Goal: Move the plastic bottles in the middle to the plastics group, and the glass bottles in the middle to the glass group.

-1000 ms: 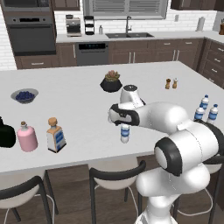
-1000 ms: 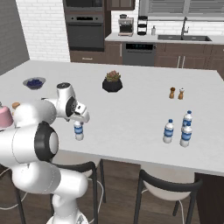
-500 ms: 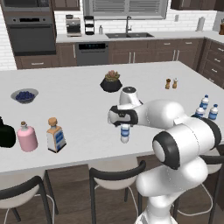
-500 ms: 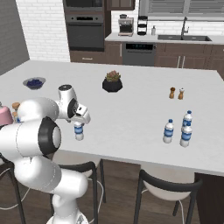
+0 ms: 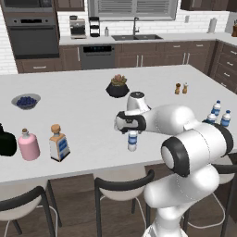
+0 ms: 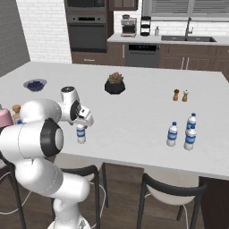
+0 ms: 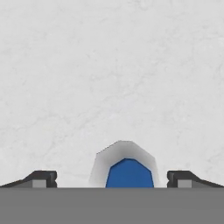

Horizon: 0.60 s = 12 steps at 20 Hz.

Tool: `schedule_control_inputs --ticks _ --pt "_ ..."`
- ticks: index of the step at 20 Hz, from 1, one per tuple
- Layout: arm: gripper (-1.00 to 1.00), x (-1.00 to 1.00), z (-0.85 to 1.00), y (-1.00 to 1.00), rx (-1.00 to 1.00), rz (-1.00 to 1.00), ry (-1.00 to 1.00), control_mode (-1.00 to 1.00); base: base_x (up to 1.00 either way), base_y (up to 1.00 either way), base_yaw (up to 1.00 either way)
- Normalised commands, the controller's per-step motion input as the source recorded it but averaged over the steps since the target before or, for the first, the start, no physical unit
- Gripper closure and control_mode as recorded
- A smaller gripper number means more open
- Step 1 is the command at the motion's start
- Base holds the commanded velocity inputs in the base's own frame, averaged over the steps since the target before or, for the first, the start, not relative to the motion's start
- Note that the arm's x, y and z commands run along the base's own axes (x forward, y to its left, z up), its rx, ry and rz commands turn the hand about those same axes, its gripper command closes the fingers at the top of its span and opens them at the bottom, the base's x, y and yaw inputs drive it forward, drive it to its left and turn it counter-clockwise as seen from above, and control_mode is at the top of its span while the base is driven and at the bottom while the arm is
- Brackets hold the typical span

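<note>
A small water bottle [image 5: 132, 140] with a blue label is seen standing upright on the white marble surface [image 5: 83, 92], near its front edge and roughly in the middle of its length. The claw [image 7: 112, 177] is positioned directly above this bottle, pointing down, with its 2 dark fingers [image 7: 40, 178] spread wide on either side of the bottle's top; in the hand view the blue cap is framed between them and clear space is visible on both sides, so nothing is gripped. In the right base view the same bottle [image 6: 81, 133] is seen just below the claw [image 6: 83, 120].

Toward the left end of the surface, a square corked bottle [image 5: 59, 143] with a blue-and-white label is found just beside a pink flask [image 5: 28, 145], and a squat black bottle [image 5: 6, 141] is set next to the flask at the frame's edge. At the right end, 3 more water bottles [image 6: 184, 130] are grouped close together, well apart from the middle one.

Farther back on the surface, a dark pot with a plant [image 5: 117, 86], a bowl of blue berries [image 5: 26, 101] and 2 small shakers [image 5: 181, 88] are placed.
</note>
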Motion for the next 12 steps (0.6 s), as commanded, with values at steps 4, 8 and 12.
schedule_control_inputs --ticks 4,8,12 --pt "-1.00 0.00 -0.14 -0.09 0.00 0.02 -0.01 -1.00 0.00 0.00 0.00" --pt "1.00 0.00 -0.16 -0.09 -0.02 0.05 -0.06 -1.00 0.00 0.00 0.00" --pt "1.00 -0.06 -0.19 -0.10 -0.03 0.07 -0.09 -1.00 0.00 0.00 0.00"
